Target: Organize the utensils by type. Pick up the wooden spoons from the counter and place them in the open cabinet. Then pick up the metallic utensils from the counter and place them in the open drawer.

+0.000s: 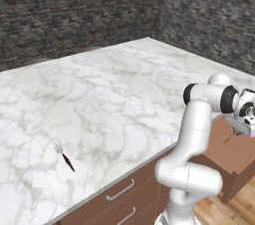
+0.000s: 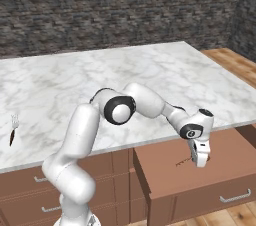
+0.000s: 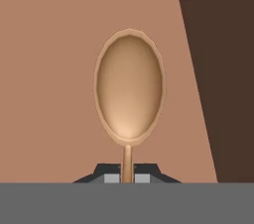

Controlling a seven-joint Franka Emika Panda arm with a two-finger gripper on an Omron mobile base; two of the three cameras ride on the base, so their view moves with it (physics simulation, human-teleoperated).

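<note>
Filling the hand view closest to the lens, a wooden spoon (image 3: 129, 86) is hanging bowl-outward, its thin handle running down between the gripper (image 3: 128, 177) fingertips, which are pinching together on it. Behind the bowl, the brown floor of the open drawer (image 2: 165, 167) is spreading out, with a darker wall at one side. From the right base view, the gripper (image 2: 201, 160) is pointing down over that drawer, just below the edge of the marble table (image 2: 100, 85). Wood like this is likely handling light and stiff, not fragile, though a narrow round handle could be twisting in the grip; holding near the neck looks sensible. By the task, wooden spoons are belonging in the cabinet, so this placement looks doubtful. Far off on the table, a fork (image 1: 62, 153) with a dark handle is lying alone, waiting for the drawer.
</note>
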